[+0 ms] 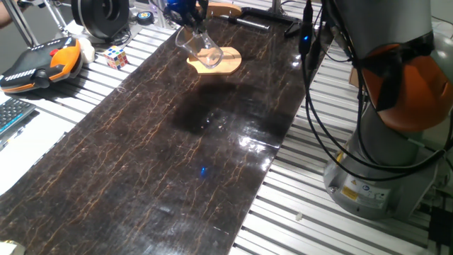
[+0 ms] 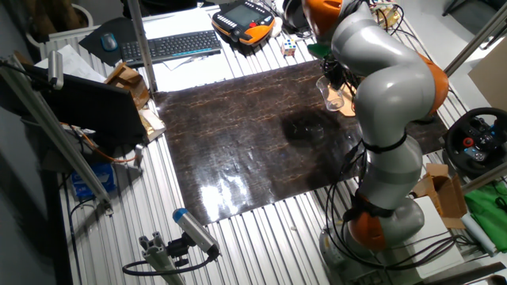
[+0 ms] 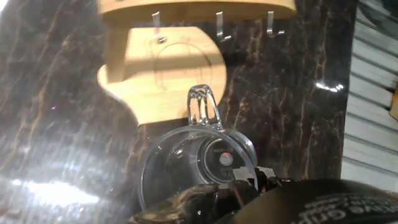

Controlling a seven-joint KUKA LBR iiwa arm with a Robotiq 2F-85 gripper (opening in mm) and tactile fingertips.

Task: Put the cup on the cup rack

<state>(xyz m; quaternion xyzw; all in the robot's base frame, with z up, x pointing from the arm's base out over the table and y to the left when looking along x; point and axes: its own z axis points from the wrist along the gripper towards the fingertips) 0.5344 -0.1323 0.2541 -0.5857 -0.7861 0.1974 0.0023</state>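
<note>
My gripper (image 1: 185,13) is shut on the rim of the clear plastic cup (image 1: 198,44) and holds it tilted well above the table. The cup hangs over the near left edge of the light wooden cup rack base (image 1: 225,64). In the hand view the cup (image 3: 186,165) fills the lower middle, with a clear handle-like loop at its far side. My gripper (image 3: 249,183) grips its near rim. Beyond it lie the rack's base (image 3: 180,74) and its top arm (image 3: 199,7), which carries three metal hooks. In the other fixed view the cup (image 2: 333,93) shows beside the arm.
A Rubik's cube (image 1: 117,57), an orange and black teach pendant (image 1: 39,64) and a keyboard (image 1: 14,113) lie left of the dark mat (image 1: 177,163). The robot base (image 1: 382,142) and black cables (image 1: 315,106) stand to the right.
</note>
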